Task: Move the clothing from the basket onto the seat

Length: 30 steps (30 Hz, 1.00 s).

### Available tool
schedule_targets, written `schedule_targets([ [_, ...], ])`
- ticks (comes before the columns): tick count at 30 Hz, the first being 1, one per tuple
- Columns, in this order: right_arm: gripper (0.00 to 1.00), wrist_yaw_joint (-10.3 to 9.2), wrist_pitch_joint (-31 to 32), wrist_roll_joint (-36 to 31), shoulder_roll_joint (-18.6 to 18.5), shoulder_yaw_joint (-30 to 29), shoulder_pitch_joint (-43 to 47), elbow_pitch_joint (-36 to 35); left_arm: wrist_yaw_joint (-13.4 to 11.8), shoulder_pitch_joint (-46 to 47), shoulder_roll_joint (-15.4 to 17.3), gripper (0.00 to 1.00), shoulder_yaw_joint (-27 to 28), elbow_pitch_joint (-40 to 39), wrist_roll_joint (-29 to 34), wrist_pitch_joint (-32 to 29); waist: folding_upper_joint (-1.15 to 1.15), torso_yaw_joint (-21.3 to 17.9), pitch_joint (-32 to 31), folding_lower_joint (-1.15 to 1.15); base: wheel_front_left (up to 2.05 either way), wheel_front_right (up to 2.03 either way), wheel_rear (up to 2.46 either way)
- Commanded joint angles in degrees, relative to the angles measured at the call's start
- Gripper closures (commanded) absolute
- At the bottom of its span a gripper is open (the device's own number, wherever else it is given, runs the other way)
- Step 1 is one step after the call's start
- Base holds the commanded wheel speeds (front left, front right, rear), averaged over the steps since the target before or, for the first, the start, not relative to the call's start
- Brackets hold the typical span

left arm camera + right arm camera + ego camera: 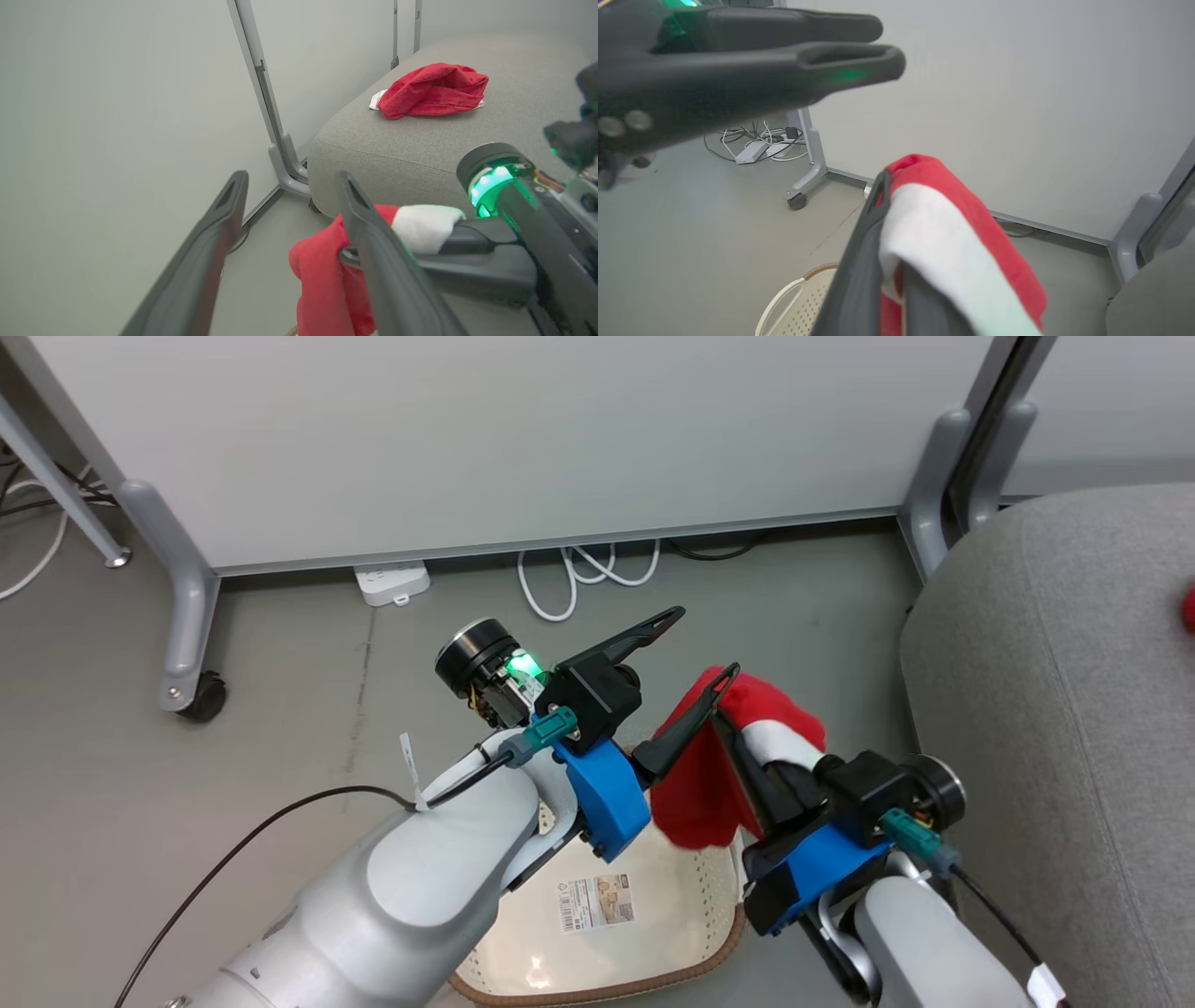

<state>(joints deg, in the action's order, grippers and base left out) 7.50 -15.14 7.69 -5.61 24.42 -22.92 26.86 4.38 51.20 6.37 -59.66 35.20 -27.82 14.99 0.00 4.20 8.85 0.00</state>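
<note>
My right gripper [724, 723] is shut on a red garment with a white stripe [695, 793], held up above the basket [597, 989]. The cloth drapes over its fingers [873, 242] and hangs down [322, 280]. My left gripper [702, 644] stands open right beside it; one of its fingers [373, 242] lies against the cloth with nothing gripped between the two. The basket's cream bottom shows bare with a label. The grey seat [1055, 709] is to the right, and another red garment [434, 91] lies crumpled on it.
A pale panel [513, 439] on grey wheeled legs [187, 616] stands close behind the basket. A power strip [392, 583] and white cables [579, 574] lie on the floor under it. A second grey leg [934, 495] stands against the seat's corner.
</note>
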Motion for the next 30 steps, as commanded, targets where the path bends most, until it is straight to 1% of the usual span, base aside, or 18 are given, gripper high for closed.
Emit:
schedule_targets([
  [1, 1.0, -0.02, 0.01, -0.23, -0.13, -0.91, -0.47, -0.72, -0.08, -0.62, 0.31, 0.0, 0.18, -0.18, 0.26, 0.28, 0.0, -1.0, 0.75, 0.0, 0.0, 0.0, 0.0],
  [10, 1.0, -0.02, 0.0, -1.73, -0.71, -6.75, -1.24, -2.99, -0.03, -0.58, 0.57, 0.0, -0.02, -1.04, 0.96, 0.28, 0.0, -5.6, 3.27, 0.0, 0.0, 0.0, 0.0],
  [21, 1.0, -0.02, 0.01, -2.72, 0.14, -12.63, -1.48, -6.7, 0.2, 0.44, 0.76, 0.0, -0.99, -1.61, 1.61, 0.26, 0.0, -13.02, 6.47, 0.0, 0.0, 0.0, 0.0],
  [30, 1.0, -0.02, 0.01, -3.27, 0.37, -18.6, -0.26, -9.51, 0.21, 1.14, 0.74, 0.0, -2.21, -2.04, 1.69, -0.04, 0.0, -18.5, 8.9, 0.0, 0.0, 0.0, 0.0],
])
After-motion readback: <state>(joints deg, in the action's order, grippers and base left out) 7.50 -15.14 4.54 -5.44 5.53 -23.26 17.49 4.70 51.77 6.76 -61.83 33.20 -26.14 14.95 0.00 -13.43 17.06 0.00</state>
